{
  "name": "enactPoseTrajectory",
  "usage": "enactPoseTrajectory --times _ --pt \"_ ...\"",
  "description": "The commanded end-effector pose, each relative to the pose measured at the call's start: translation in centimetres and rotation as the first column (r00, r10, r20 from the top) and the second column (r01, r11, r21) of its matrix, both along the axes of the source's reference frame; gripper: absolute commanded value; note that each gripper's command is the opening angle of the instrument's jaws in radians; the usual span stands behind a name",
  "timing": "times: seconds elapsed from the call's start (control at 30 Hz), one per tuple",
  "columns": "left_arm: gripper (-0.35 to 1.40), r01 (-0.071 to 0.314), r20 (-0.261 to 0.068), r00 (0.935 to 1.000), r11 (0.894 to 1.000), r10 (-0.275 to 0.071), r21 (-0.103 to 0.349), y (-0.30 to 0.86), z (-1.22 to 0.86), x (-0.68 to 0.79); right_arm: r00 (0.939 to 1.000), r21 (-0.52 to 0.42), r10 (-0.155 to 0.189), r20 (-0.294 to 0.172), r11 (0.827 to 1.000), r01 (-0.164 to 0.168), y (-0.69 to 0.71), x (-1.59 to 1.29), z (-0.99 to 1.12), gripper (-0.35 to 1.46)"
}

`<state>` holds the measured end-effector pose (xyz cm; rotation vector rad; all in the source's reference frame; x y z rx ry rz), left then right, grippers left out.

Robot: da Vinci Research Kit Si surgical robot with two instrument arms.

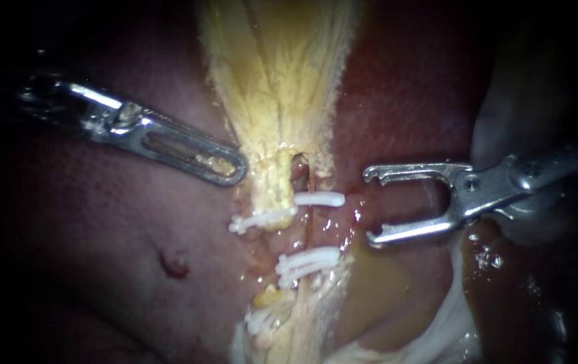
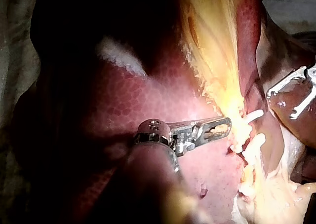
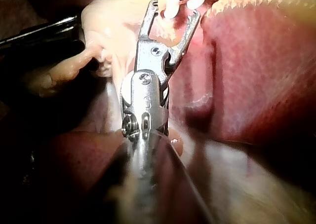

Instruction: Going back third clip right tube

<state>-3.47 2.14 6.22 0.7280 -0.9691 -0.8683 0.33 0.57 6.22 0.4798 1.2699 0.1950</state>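
Dark red liver (image 1: 410, 87) surrounds the white clips (image 1: 319, 199) on the right tube (image 1: 304, 232). My right instrument (image 1: 368, 205), end effector gaping and empty, sits just beside them. I'd retreat straight along its shaft, avoiding snags.

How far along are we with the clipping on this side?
Done: several white clips sit across the yellow tissue, and the right instrument has open, empty jaws, apart from them. In hand: that instrument hangs just beside the clips, over the liver. Left: drawing it further clear. The left instrument lies against the yellow tissue.
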Motion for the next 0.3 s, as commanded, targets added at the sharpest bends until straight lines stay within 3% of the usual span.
enactPoseTrajectory --times 0.03,0.3 --pt "-0.35 0.001 -0.002 1.0 1.0 -0.001 0.0 0.0 0.0 0.0 1.0 0.0 0.0 0.0 1.0 0.0 0.0 0.0 0.0 0.5" --pt "-0.35 0.0 0.0 1.0 1.0 0.0 0.002 0.01 -0.02 0.02 0.9997 0.009 -0.02 -0.014 1.0 0.02 0.01 0.02 0.01 0.5"
